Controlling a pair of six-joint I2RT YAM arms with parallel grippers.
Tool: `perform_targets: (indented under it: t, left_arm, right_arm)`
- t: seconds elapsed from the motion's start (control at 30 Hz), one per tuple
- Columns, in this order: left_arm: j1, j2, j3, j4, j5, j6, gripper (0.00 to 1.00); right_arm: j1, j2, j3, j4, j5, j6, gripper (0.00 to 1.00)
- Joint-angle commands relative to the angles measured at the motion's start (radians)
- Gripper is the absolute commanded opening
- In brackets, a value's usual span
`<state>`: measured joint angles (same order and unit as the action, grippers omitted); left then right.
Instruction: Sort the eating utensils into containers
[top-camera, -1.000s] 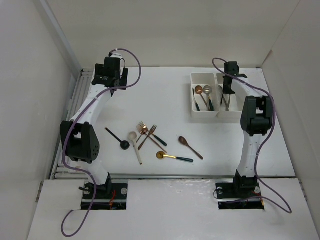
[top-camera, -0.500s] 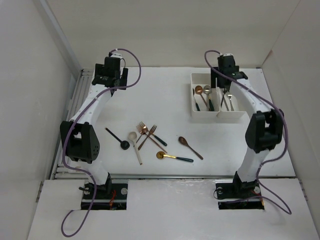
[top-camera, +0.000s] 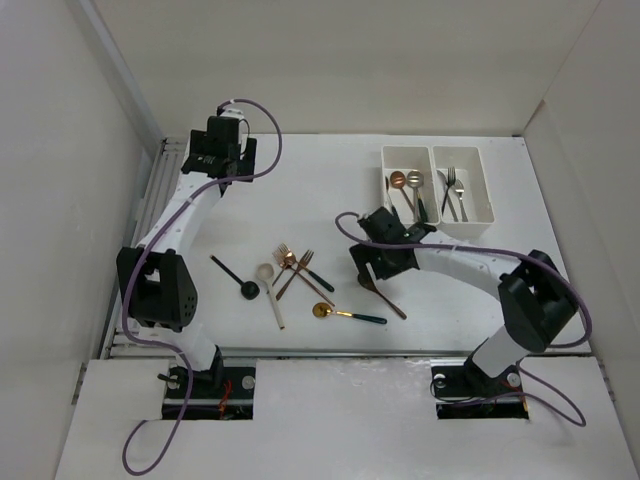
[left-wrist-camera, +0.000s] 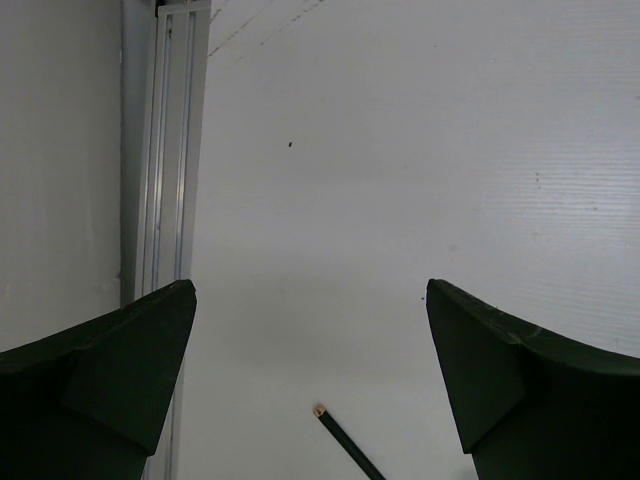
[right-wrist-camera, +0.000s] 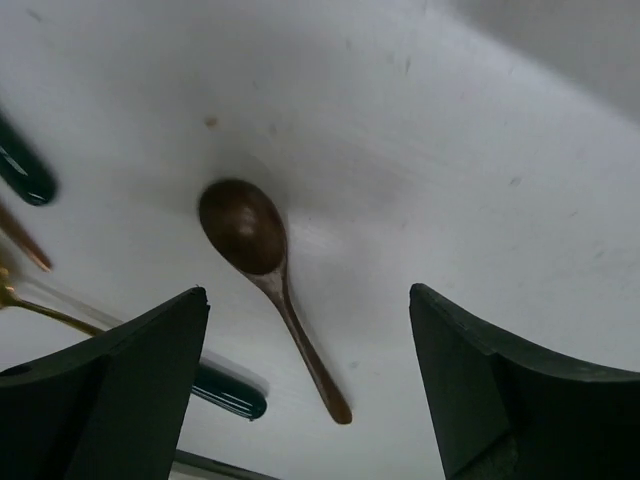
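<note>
Several eating utensils lie loose on the table: a black spoon (top-camera: 237, 279), a cream spoon (top-camera: 271, 295), three copper forks (top-camera: 293, 265), a gold spoon with a dark handle (top-camera: 346, 314) and a brown wooden spoon (top-camera: 386, 298). My right gripper (top-camera: 374, 266) hovers open just above the wooden spoon (right-wrist-camera: 268, 262), whose handle runs between its open jaws (right-wrist-camera: 307, 296). The two white containers (top-camera: 435, 232) stand at the back right, one with spoons (top-camera: 408, 182), the other with forks (top-camera: 452, 193). Far back on the left, my left gripper (top-camera: 213, 156) hangs open and empty (left-wrist-camera: 310, 290).
A dark handle tip (left-wrist-camera: 342, 438) shows below the left gripper. A ridged metal rail (top-camera: 160, 175) runs along the table's left edge. White walls close in the table on the left, back and right.
The right arm has swung from over the fork container to the front, above the wooden spoon, and its gripper has opened. The left arm has not moved.
</note>
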<state>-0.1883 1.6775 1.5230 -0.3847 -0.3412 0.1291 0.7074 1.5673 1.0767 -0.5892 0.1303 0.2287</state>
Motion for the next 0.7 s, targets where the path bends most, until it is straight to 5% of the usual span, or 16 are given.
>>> perform_targets:
  t: [0.0, 0.3, 0.43, 0.47, 0.5, 0.67]
  left_arm:
    - [0.003, -0.079, -0.018, 0.020, 0.021, -0.017, 1.00]
    - [0.003, -0.128, -0.046, 0.038, 0.011, -0.008, 1.00]
    - [0.003, -0.148, -0.046, 0.038, 0.002, -0.008, 1.00]
    - [0.003, -0.148, -0.055, 0.038, -0.007, -0.008, 1.00]
    - [0.003, -0.148, -0.055, 0.038, -0.007, -0.008, 1.00]
    - [0.003, -0.148, -0.064, 0.047, -0.007, -0.008, 1.00]
  right_arm:
    - [0.012, 0.010, -0.043, -0.035, -0.051, 0.109, 0.85]
    - [0.066, 0.177, -0.060, -0.061, -0.060, 0.173, 0.64]
    - [0.075, 0.238, -0.047, -0.070, -0.069, 0.173, 0.37]
    - [0.075, 0.238, -0.034, -0.070, -0.058, 0.173, 0.11]
    - [0.075, 0.250, -0.024, -0.070, -0.045, 0.185, 0.00]
    - [0.075, 0.261, 0.025, -0.092, 0.093, 0.185, 0.00]
